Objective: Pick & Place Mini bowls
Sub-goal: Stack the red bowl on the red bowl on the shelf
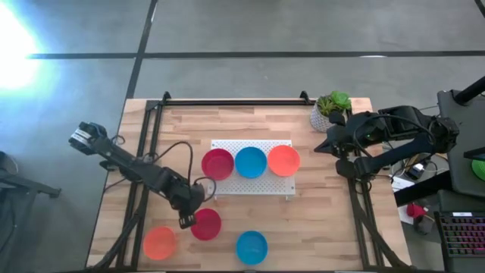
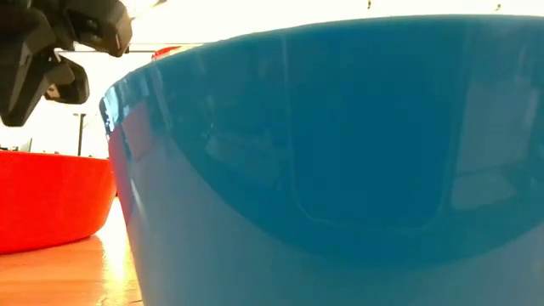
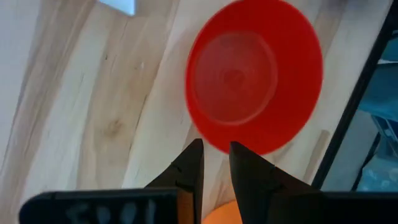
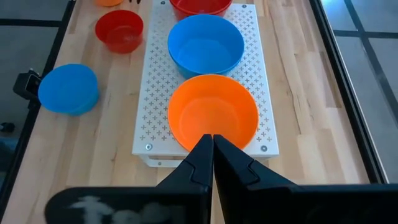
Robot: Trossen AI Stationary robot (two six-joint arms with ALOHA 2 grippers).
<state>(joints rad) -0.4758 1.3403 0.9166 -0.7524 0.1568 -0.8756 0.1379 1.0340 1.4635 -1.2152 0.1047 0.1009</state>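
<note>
- The left tool [image 1: 187,221] sits low over the front left of the wooden surface [image 1: 318,220], right at the rim of a small red bowl [image 1: 206,224] that stands on the wood.
- From the left wrist, the two fingers [image 3: 188,171] are narrowly parted, with a thin gap between them; nothing is gripped, and the red bowl lies just beyond their tips.
- A small orange bowl [image 1: 159,242] stands just beside the red one, nearer the left edge; a small blue bowl [image 1: 251,246] stands apart from them, toward the front centre.
- On the white perforated board [image 1: 250,182] three more small bowls sit in a row: red [image 1: 217,164], blue [image 1: 251,161], orange [image 1: 283,160].
- The right tool [image 4: 212,144] waits at the right edge of the surface near the potted plant [image 1: 331,108], its fingers pressed together and empty.
</note>
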